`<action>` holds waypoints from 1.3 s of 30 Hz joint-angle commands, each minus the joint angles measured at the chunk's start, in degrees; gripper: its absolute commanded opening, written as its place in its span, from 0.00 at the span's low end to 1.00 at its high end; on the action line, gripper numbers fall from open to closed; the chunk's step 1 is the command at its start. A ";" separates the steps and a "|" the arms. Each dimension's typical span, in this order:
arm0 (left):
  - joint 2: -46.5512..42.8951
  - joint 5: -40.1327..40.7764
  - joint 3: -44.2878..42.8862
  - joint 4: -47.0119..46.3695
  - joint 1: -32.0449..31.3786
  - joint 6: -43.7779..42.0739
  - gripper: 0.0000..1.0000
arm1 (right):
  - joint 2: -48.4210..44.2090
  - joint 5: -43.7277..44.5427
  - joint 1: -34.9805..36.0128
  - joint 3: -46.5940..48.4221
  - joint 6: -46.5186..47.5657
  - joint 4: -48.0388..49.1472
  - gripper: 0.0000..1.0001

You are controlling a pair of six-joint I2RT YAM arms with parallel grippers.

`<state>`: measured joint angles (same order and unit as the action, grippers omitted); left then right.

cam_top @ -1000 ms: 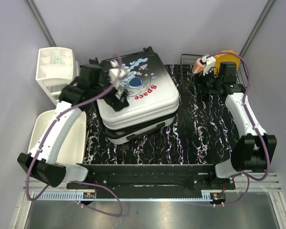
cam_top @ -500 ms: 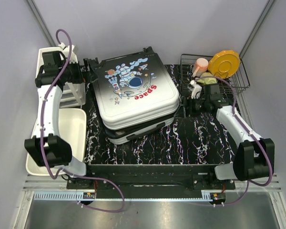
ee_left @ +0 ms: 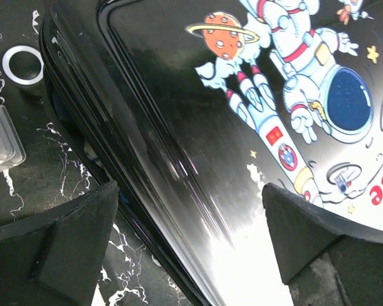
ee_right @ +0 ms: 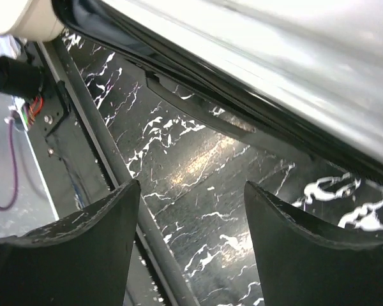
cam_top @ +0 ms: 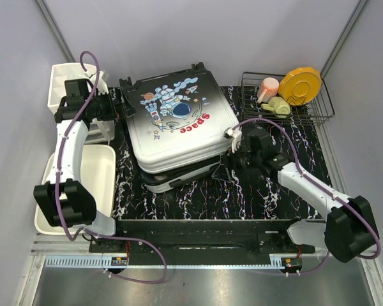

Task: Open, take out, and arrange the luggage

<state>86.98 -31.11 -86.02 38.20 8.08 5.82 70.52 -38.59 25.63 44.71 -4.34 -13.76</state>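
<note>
The luggage (cam_top: 179,124) lies flat in the middle of the mat, astronaut print and red "Space" facing up, with its lid slightly raised along the front. My left gripper (cam_top: 120,108) is open at the case's back left corner. In the left wrist view its fingers (ee_left: 188,191) straddle the black left edge of the shell (ee_left: 242,127), holding nothing. My right gripper (cam_top: 225,167) is open and low beside the case's front right edge. In the right wrist view its fingers (ee_right: 191,186) hang over the mat, just below the shell's rim (ee_right: 274,76).
A white drawer unit (cam_top: 67,89) stands at the back left, with a white tub (cam_top: 83,185) in front of it. A wire rack (cam_top: 319,108) at the back right holds a yellow plate (cam_top: 303,83) and a pink cup (cam_top: 268,86). A silver ring (ee_left: 22,64) lies left of the case.
My right arm has swung from the wire rack down to the case's front right edge. My left arm has left the lid, swung to the drawer unit, and now faces the case's back left corner.
</note>
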 commanded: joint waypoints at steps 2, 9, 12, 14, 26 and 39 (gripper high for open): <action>-7.44 -0.88 2.69 -3.30 -0.08 -2.04 0.99 | 3.12 1.41 4.42 4.42 20.20 1.11 0.74; -8.32 -0.44 3.93 -2.95 -0.08 -1.26 0.99 | 10.85 6.42 11.72 10.65 34.65 -1.62 0.75; -8.32 0.26 4.45 -2.95 -0.08 -1.60 0.99 | 13.40 7.74 13.21 11.89 38.43 -1.62 0.76; -8.40 0.79 4.81 -2.95 0.01 -1.87 0.99 | 14.46 8.96 14.88 11.72 41.50 -1.80 0.75; -7.00 3.95 6.22 -2.07 0.01 -2.31 0.99 | 23.00 12.33 19.28 14.44 46.00 -11.10 0.40; -3.66 2.90 6.12 -1.63 -0.08 3.23 0.99 | 13.96 -2.10 27.54 16.72 54.62 -36.16 0.14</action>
<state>83.07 -26.68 -79.99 37.80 8.10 6.42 90.08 -27.59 48.49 59.92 53.74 -28.99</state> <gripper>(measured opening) 0.988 0.088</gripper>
